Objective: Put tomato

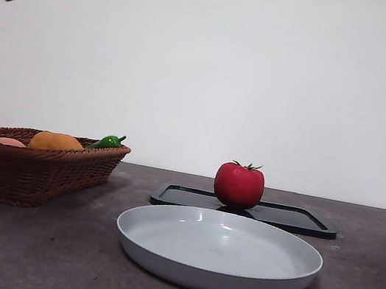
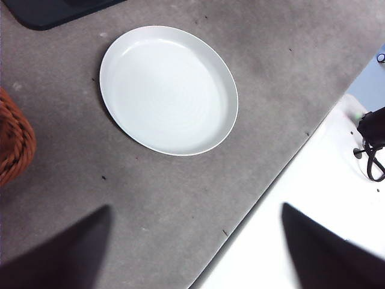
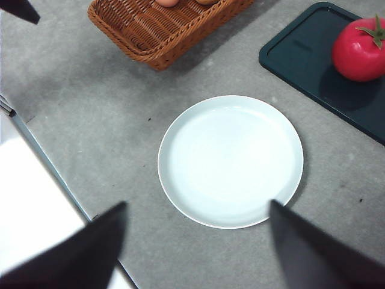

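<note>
The tomato (image 1: 239, 185), glossy red with a green stem, stands on a dark flat tray (image 1: 292, 219) behind the pale grey plate (image 1: 218, 249). It also shows in the right wrist view (image 3: 359, 49) on the tray (image 3: 313, 60), beyond the plate (image 3: 230, 161). My left gripper (image 2: 195, 253) is open and empty, high above the table beside the plate (image 2: 168, 90). My right gripper (image 3: 195, 247) is open and empty, high above the plate. In the front view both arms show only as black tips at the top corners.
A brown wicker basket (image 1: 28, 168) stands at the left with an orange round fruit (image 1: 56, 141), a pale pinkish fruit (image 1: 8, 142) and a green pepper (image 1: 107, 141). The basket also shows in the right wrist view (image 3: 162, 27). The table's edge (image 2: 271, 186) runs near the left gripper.
</note>
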Action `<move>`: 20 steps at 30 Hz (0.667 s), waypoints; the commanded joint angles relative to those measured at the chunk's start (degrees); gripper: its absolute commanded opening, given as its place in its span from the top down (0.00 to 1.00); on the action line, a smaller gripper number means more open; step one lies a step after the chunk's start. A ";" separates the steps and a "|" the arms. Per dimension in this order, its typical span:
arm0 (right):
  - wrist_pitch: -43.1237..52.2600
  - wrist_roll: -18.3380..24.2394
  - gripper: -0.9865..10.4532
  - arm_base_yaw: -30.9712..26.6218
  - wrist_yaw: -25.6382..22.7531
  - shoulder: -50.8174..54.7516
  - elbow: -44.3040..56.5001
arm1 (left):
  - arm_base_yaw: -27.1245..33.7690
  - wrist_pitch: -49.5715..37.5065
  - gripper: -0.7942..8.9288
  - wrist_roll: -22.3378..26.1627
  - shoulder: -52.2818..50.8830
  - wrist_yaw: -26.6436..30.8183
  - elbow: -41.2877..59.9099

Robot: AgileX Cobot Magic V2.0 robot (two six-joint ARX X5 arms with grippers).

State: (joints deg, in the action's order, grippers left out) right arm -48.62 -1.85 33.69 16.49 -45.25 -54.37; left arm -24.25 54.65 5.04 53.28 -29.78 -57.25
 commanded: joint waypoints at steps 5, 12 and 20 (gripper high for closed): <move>0.52 -0.50 0.91 0.42 0.09 -0.33 -0.37 | -0.24 -0.66 0.91 0.33 0.37 -0.09 -1.22; 0.61 -0.76 0.91 0.42 0.02 -0.33 -0.37 | -0.24 -0.61 0.91 0.31 0.37 -0.09 -1.22; 0.61 -0.72 0.91 0.42 0.02 -0.33 -0.37 | -0.26 -0.57 0.91 0.31 0.37 -0.09 -1.22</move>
State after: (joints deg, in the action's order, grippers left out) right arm -48.60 -1.96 33.69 16.49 -45.23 -54.37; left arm -24.25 54.43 5.02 53.28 -29.78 -57.25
